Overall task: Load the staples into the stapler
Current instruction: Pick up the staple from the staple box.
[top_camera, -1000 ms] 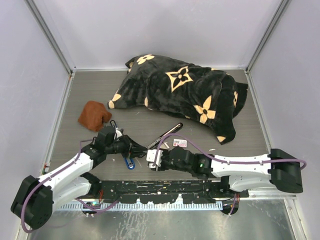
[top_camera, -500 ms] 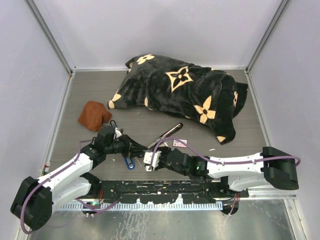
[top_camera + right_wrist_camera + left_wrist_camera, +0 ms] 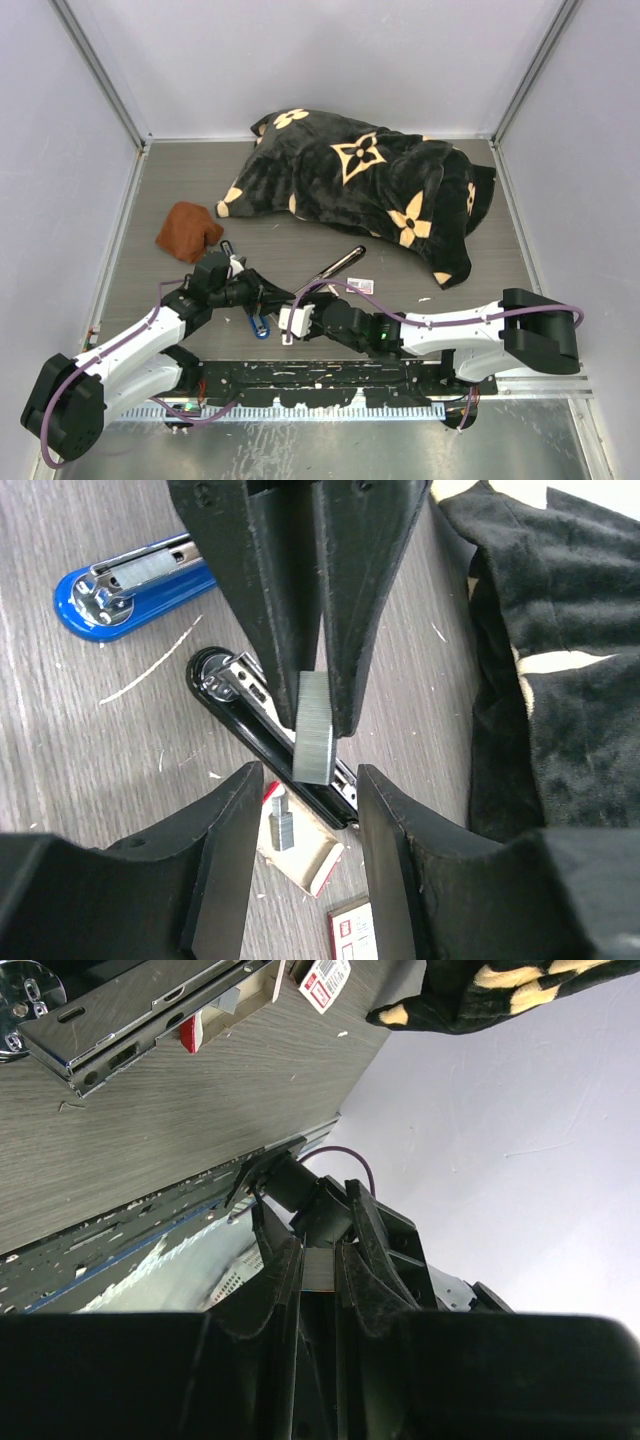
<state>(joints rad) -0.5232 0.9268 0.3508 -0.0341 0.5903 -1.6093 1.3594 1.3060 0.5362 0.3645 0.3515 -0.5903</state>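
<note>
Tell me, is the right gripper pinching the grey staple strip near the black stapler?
Not quite. The left gripper is pinching the grey staple strip near the black stapler. The right gripper is open around it. The right wrist view shows this.

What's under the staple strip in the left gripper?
The open black stapler lies under the staple strip held by the left gripper. Its metal channel shows either side, but the stretch behind the strip is covered.
</note>
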